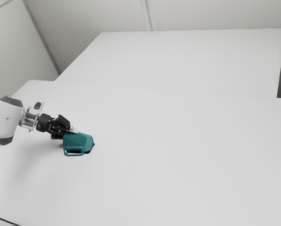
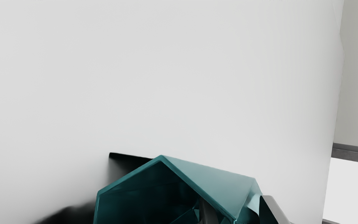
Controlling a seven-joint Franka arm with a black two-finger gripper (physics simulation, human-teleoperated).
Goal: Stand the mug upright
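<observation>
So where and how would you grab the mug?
Probably the thin rim wall away from the handle, coming in from the mouth side: the mug lies on its side, open end facing the gripper.

We find a broad, smooth, matt white table [image 1: 178, 165] with a rounded far corner toward the exterior view's left. At it we record one teal, faceted mug [image 1: 78, 140], tipped onto its side, its mouth toward the exterior view's left and its angular loop handle [image 1: 74, 155] toward the exterior camera. A dark shadow [image 2: 120, 165] falls on the white surface beside the mug. We cannot confirm how much of its underside touches the surface.
</observation>
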